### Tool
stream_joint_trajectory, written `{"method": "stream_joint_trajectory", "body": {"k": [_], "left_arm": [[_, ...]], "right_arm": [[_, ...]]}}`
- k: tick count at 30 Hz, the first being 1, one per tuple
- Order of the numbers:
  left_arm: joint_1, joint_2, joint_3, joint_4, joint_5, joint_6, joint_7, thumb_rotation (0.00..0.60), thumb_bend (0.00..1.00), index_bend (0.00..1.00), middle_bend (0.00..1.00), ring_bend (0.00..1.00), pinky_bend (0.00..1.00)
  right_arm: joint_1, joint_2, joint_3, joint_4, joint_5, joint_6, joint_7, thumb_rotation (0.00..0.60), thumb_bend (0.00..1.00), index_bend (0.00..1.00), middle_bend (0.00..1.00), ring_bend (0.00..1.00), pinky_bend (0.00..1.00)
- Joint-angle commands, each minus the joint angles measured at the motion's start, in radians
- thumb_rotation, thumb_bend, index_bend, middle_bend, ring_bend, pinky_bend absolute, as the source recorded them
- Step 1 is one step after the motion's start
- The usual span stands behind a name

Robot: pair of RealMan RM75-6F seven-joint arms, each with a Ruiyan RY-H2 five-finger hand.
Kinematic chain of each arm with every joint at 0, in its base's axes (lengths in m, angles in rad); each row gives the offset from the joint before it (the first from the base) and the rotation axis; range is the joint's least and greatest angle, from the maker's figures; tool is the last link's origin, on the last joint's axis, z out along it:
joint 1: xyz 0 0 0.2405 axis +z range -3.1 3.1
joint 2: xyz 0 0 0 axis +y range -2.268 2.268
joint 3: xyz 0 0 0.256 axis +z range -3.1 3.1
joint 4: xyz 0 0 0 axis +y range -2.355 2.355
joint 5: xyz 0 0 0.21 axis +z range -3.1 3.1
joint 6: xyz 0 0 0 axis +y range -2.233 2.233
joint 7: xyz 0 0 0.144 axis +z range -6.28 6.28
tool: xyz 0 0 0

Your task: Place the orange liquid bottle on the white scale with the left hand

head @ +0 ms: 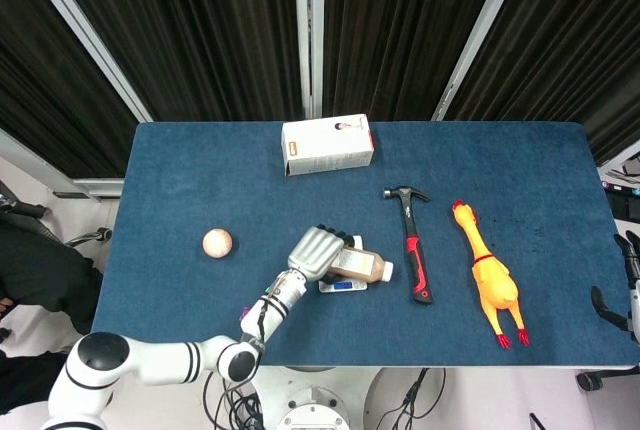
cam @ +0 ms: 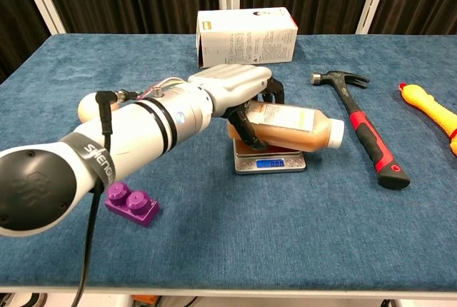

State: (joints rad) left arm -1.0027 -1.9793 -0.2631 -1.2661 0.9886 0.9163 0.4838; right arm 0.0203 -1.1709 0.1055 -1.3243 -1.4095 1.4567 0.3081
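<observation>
gripping the orange liquid bottle [head: 357, 265] in my left hand [head: 318, 249] from above, i see it lying sideways over the white scale [head: 340, 286]. chest view: amber liquid, pale label, white cap pointing toward the hammer [cam: 364, 125].

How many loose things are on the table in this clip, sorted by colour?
Orange/peach: 2, the orange liquid bottle and a ball
White: 2, the white scale and a box
Red-black: 1, hammer
Yellow: 1, rubber chicken
Purple: 1, block
Total: 7
</observation>
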Motion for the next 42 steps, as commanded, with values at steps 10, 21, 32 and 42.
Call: {"method": "stream_joint_trajectory", "body": {"k": [10,21,32,42], "left_arm": [[0.011,0.052,0.014,-0.038,0.071,-0.043,-0.096,0.600,0.18,0.00,0.08,0.00,0.09],[0.103,0.221,0.020,-0.231,0.074,0.107,-0.023,0.600,0.18,0.00,0.02,0.00,0.02],[0.444,0.646,0.258,-0.550,0.201,0.506,0.101,0.600,0.17,0.00,0.02,0.00,0.02],[0.715,0.862,0.442,-0.350,0.419,0.669,-0.336,0.600,0.15,0.00,0.02,0.00,0.01]], "right_arm": [[-0.001,-0.002,0.000,-0.002,-0.004,0.004,-0.006,0.600,0.33,0.00,0.00,0.00,0.00],[-0.004,0.008,-0.001,-0.030,-0.018,0.021,-0.024,0.600,0.33,0.00,0.00,0.00,0.00],[-0.003,0.014,-0.011,-0.077,-0.068,0.061,-0.071,0.600,0.33,0.00,0.00,0.00,0.00],[0.026,0.020,-0.018,-0.163,-0.072,0.021,-0.187,0.600,0.33,0.00,0.00,0.00,0.00]]}}
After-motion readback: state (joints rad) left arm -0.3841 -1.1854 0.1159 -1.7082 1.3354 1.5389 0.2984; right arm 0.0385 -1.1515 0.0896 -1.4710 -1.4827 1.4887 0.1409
